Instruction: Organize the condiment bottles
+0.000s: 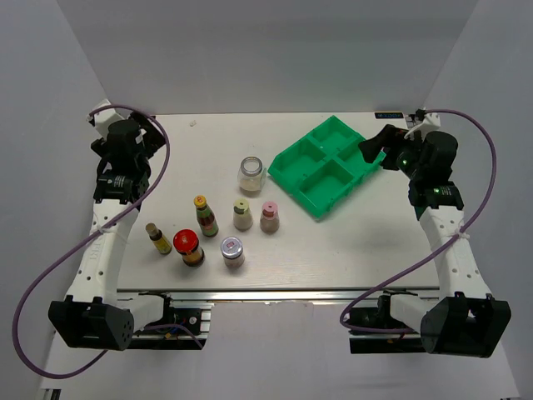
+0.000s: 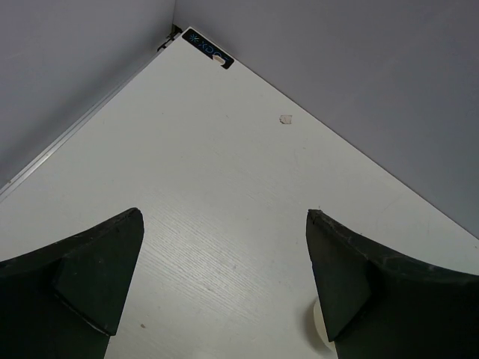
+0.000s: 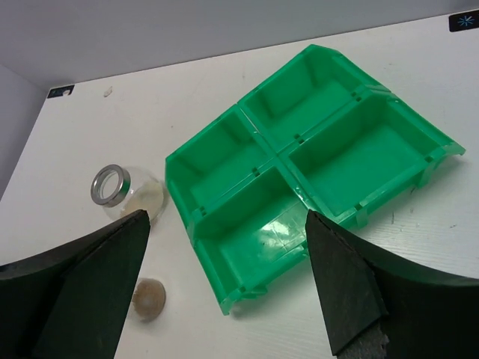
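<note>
On the white table (image 1: 375,242), the seven condiment bottles are standing upright in a loose cluster toward 7 o'clock of the tabletop's middle. All of them are standing outside the green tray (image 1: 333,179). The tray is lying turned at an angle toward 2 o'clock.

The clear glass jar (image 1: 251,173) is sitting at the cluster's 12 o'clock, just at 9 o'clock of the tray and apart from it. At its 6 o'clock the yellow-green-capped shaker (image 1: 242,214) and the pink-capped shaker (image 1: 269,217) are standing side by side. The taller yellow-capped bottle (image 1: 205,215) is standing at their 9 o'clock. Nearer the arms, a row is running from 9 to 3 o'clock: the shorter yellow-capped bottle (image 1: 157,237), the red-lidded jar (image 1: 190,247) and the silver-lidded jar (image 1: 232,251).

The left gripper (image 2: 224,284) is hovering over bare table near the 10 o'clock corner. Its fingers (image 2: 90,277) are spread wide, grasping nothing.

The right gripper (image 3: 224,292) is hovering by the tray's 3 o'clock side. Its fingers (image 3: 359,292) are likewise released, framing the tray and the glass jar's silver-rimmed mouth in the wrist view.
</note>
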Action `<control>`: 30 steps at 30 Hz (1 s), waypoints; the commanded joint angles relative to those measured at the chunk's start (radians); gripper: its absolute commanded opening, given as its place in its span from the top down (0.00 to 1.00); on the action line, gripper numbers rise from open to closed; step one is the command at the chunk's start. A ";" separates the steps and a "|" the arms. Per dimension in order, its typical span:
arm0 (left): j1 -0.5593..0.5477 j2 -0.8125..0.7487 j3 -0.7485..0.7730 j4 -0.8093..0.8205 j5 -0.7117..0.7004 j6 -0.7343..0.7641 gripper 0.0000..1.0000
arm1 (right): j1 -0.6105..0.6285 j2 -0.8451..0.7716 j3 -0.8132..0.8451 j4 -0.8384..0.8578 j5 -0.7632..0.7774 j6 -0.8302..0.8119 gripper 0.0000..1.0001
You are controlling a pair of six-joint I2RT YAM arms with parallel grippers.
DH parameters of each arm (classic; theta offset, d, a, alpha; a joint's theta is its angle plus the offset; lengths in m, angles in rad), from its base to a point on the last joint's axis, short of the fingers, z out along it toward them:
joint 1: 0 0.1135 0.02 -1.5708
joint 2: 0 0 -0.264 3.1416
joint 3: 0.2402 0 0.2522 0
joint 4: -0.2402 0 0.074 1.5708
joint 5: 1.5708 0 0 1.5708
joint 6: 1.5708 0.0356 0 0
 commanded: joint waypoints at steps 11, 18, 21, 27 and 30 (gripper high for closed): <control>0.000 -0.066 -0.065 0.002 0.044 -0.031 0.02 | 0.383 0.044 0.066 -0.008 0.016 -0.270 0.11; 0.000 -0.101 -0.102 -0.020 0.032 -0.076 0.02 | 0.744 0.220 0.153 0.036 0.135 -0.399 0.11; -0.002 -0.118 -0.115 -0.030 -0.002 -0.095 0.02 | 0.869 0.311 0.175 0.135 0.142 -0.416 0.11; -0.002 -0.147 -0.135 -0.058 -0.010 -0.138 0.02 | 1.027 0.519 0.250 0.277 0.133 -0.453 0.11; -0.002 -0.164 -0.149 -0.060 -0.036 -0.152 0.02 | 1.058 0.610 0.316 0.301 0.144 -0.421 0.11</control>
